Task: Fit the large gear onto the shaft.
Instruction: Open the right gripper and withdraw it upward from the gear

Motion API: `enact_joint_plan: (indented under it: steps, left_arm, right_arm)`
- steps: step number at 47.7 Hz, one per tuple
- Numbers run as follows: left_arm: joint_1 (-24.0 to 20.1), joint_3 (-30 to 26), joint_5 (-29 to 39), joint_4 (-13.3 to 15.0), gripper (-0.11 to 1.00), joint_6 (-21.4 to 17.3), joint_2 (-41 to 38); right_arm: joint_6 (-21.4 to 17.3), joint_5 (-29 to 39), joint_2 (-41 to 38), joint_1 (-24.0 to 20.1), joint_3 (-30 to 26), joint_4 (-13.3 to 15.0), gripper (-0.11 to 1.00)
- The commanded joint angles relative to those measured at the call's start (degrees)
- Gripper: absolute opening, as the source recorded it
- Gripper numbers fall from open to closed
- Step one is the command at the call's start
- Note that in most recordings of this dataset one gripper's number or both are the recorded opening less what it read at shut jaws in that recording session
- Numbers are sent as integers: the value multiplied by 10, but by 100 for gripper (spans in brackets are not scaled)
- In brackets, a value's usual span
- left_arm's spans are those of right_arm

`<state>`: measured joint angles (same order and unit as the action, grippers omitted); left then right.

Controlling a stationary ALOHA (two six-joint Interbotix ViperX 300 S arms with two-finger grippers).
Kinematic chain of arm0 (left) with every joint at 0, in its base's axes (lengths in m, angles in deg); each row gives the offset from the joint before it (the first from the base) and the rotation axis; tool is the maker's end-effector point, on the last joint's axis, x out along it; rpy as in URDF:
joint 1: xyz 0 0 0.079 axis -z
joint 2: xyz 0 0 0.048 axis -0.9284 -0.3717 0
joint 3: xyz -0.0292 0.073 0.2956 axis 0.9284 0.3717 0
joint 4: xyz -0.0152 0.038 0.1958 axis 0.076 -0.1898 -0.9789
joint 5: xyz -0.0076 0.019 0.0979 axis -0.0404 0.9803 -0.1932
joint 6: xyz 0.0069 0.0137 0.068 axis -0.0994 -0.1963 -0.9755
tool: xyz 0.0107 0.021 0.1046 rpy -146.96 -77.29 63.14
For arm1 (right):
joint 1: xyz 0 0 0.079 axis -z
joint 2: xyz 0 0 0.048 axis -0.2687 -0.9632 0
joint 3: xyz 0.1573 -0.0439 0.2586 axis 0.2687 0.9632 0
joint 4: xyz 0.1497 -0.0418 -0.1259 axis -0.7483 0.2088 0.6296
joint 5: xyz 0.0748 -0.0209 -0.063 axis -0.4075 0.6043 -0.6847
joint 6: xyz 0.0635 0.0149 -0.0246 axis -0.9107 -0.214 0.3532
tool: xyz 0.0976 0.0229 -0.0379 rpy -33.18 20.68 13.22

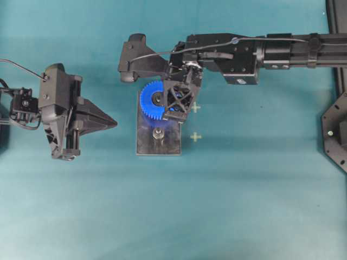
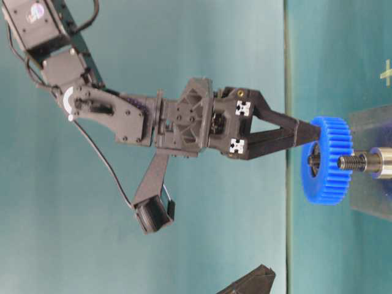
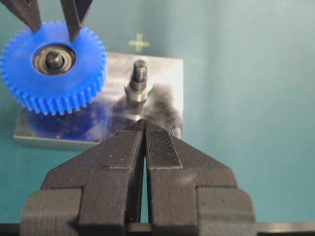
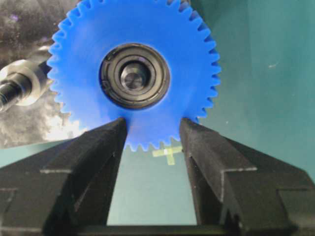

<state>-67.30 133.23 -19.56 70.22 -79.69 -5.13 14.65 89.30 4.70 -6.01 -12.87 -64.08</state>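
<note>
My right gripper (image 1: 176, 100) is shut on the large gear (image 1: 149, 100), pinching the rim of the bright blue toothed wheel (image 4: 187, 59) between its two fingertips. The gear sits level on the shaft at the far end of the dark metal plate (image 1: 146, 143). Its bearing sits over the shaft, whose tip (image 4: 134, 78) shows inside the bore; the rest of that peg is hidden. A second, bare peg (image 1: 158, 132) stands on the plate's near end. My left gripper (image 1: 114, 123) is shut and empty, left of the plate, pointing at it (image 3: 145, 123).
Two yellow cross marks (image 1: 195, 107) (image 1: 196, 137) lie on the teal cloth just right of the plate. Black equipment (image 1: 336, 130) stands at the right edge. The right arm (image 1: 282, 51) reaches in from the upper right.
</note>
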Motion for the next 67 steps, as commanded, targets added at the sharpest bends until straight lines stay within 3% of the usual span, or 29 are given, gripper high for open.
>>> enact_joint_plan:
  steps: [1,16,28,45,57,67]
  left_arm:
    - [0,-6,-5,-2,0,1,3]
    - [1,-7,-5,-2,0,1,4]
    - [1,-5,-5,-2,0,1,3]
    - [0,-5,-8,-1,0,-2,9]
    - [1,-11,-8,-2,0,-26,7]
    - [0,-10,-9,-2,0,-44,7]
  right_arm:
    - [-4,-5,31,1,-11,0,56]
    - [-4,26,64,1,-31,0,56]
    - [1,21,163,4,36,2,56]
    - [-6,-130,305,6,239,4,56]
    - [-21,-240,374,4,332,2,56]
    - [-18,-384,431,-12,413,2,56]
